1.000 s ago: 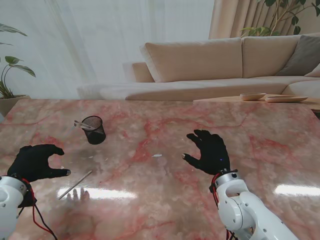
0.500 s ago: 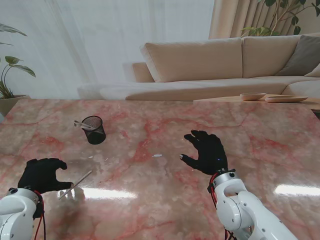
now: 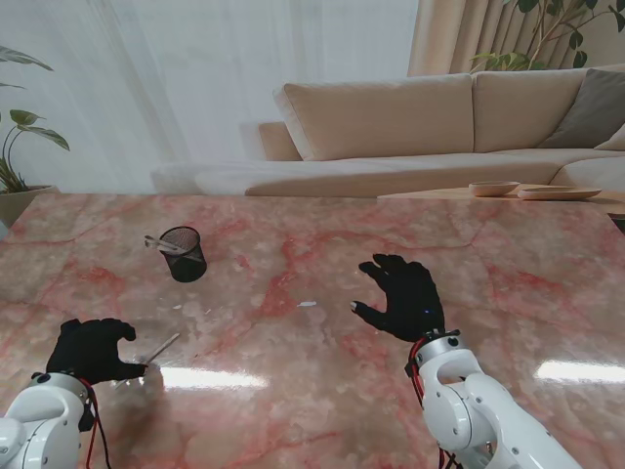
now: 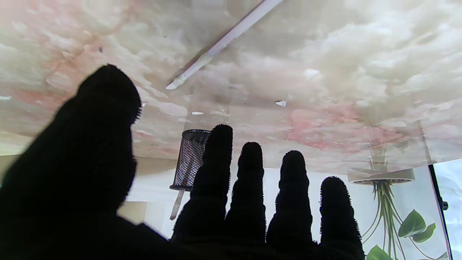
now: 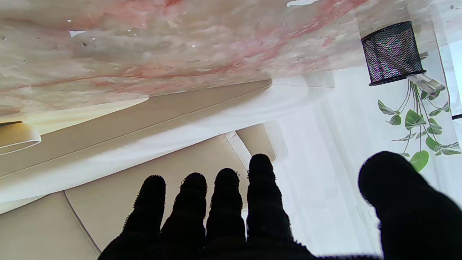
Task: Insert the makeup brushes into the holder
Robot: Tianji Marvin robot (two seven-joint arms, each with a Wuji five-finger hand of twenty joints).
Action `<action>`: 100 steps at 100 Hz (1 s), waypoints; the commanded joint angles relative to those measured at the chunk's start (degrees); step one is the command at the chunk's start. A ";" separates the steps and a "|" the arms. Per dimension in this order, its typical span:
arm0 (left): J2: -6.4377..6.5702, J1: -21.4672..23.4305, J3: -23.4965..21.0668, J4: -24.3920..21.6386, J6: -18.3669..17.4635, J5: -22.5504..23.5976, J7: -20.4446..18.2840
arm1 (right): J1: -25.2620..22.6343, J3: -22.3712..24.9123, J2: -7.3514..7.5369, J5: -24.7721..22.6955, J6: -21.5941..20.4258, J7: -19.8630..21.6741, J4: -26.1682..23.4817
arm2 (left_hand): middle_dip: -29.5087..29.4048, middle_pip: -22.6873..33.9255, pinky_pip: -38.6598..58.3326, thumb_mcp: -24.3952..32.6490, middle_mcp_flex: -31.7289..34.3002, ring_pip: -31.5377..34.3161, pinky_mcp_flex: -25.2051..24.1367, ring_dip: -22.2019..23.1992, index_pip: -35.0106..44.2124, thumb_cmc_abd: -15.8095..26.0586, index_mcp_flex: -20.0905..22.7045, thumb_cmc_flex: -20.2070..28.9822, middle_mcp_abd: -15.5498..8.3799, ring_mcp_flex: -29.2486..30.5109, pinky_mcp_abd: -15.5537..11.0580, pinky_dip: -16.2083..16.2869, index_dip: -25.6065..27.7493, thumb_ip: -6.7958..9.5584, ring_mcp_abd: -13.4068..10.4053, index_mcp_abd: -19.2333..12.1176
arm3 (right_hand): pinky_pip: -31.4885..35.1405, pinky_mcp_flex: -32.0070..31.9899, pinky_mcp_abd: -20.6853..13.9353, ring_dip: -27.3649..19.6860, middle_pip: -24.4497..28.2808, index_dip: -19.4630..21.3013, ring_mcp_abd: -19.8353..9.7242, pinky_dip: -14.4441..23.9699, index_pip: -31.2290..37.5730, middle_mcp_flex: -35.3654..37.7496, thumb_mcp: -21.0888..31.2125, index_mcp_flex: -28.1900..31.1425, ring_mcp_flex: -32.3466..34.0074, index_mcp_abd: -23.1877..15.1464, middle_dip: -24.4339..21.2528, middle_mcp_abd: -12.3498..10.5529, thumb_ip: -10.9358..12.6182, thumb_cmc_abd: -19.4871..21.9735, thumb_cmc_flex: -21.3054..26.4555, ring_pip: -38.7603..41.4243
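Risk of a botched pickup on slick marble.

Left hand in black glove (image 3: pixel 91 350) low at the near-left of the pink-veined polished marble table (image 3: pixel 322 391), fingers (image 4: pixel 249 173) straight and a bit apart, thumb off to one side, gripping nothing, hovering right at the near end of the thin pale makeup brush with white handle (image 3: pixel 159 347) lying flat. Could easily skid or roll that brush away on the glossy top if fingertips nudge it instead of closing round it; flat, skinny handle, hard to get under. Right hand in black glove (image 3: pixel 400 298) parked mid-table, fingers loosely spread, empty, well apart from everything. Black wire-mesh cylinder holder (image 3: pixel 183 254) upright, farther away on the left, already holding at least two pale brushes (image 3: pixel 161 243) leaning out over the rim; light cup, probably tips if bumped during insertion.
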 commanded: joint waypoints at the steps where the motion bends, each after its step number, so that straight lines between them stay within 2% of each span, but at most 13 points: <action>1: 0.03 0.15 0.72 1.00 0.33 0.96 0.12 | -0.58 0.13 0.00 0.01 0.15 0.86 -0.20 | 0.85 1.11 -1.99 1.03 1.74 1.25 -1.09 1.06 1.02 -1.65 0.46 -2.49 0.63 0.48 0.15 -0.23 0.98 -1.44 2.24 -0.78 | 0.16 -1.08 -0.19 0.17 -0.43 0.53 -0.95 -0.29 0.06 -1.22 0.17 -0.96 -0.78 -0.18 0.19 -0.17 2.36 -0.27 -0.46 -0.09; 29: -0.06 -2.00 3.82 4.16 2.69 1.73 3.20 | -0.29 -0.02 0.11 -0.12 0.03 1.51 -0.27 | 3.30 3.28 -2.46 2.13 2.93 2.70 -0.86 2.37 5.45 -2.26 1.89 -1.45 0.21 0.96 0.27 0.59 3.81 -1.30 2.71 -1.96 | 0.18 -1.11 -0.19 0.20 -0.43 0.54 -0.90 -0.27 0.06 -1.28 0.21 -0.95 -0.84 -0.20 0.26 -0.16 2.32 -0.30 -0.37 -0.10; 45: -0.03 -3.51 6.06 5.71 3.73 1.95 4.43 | 0.06 -0.25 0.11 -0.01 0.18 1.74 -0.21 | 5.99 5.07 -2.77 7.47 4.58 3.73 -0.78 3.48 9.32 -3.69 4.45 -0.52 -0.50 1.72 -0.04 0.98 6.57 -1.48 2.77 -3.59 | 0.18 -1.14 -0.20 0.23 -0.38 0.56 -0.96 -0.26 0.07 -1.29 0.25 -0.96 -0.87 -0.23 0.32 -0.13 2.29 -0.26 -0.36 -0.08; 64: -0.07 -5.74 9.06 7.55 6.41 3.23 6.47 | 0.09 -0.35 0.10 0.06 0.26 1.72 -0.10 | 6.98 5.93 -2.46 9.98 6.03 4.68 -0.76 4.22 10.56 -4.64 5.71 0.11 -0.79 2.75 -0.18 1.26 7.27 -1.86 2.87 -4.31 | 0.20 -1.13 -0.18 0.30 -0.32 0.57 -0.91 -0.24 0.08 -1.29 0.30 -0.96 -0.91 -0.27 0.39 -0.11 2.26 -0.21 -0.36 -0.03; 80: 0.10 -7.61 11.11 8.27 9.07 5.05 5.73 | -0.06 -0.32 0.06 0.17 0.43 1.61 -0.13 | 7.33 6.49 -2.75 10.30 7.24 5.13 -0.81 4.47 11.24 -4.74 6.57 0.14 -0.98 3.33 -0.45 1.09 7.50 -1.93 3.02 -4.80 | 0.24 -1.20 -0.11 0.36 -0.30 0.58 -0.94 -0.20 0.09 -1.34 0.32 -0.94 -1.00 -0.26 0.45 -0.10 2.23 -0.24 -0.30 0.00; 100: 0.36 -9.75 12.89 9.52 9.98 6.41 4.78 | -0.26 -0.30 0.00 0.42 0.61 1.39 -0.19 | 8.04 7.61 -2.55 10.99 9.37 5.72 -0.58 4.71 13.77 -5.13 7.79 0.28 -1.34 4.44 -0.76 1.18 8.79 -2.10 2.92 -5.66 | 0.28 -1.27 -0.08 0.42 -0.24 0.59 -0.94 -0.15 0.10 -1.33 0.40 -0.92 -1.07 -0.27 0.54 0.03 2.21 -0.22 -0.25 0.03</action>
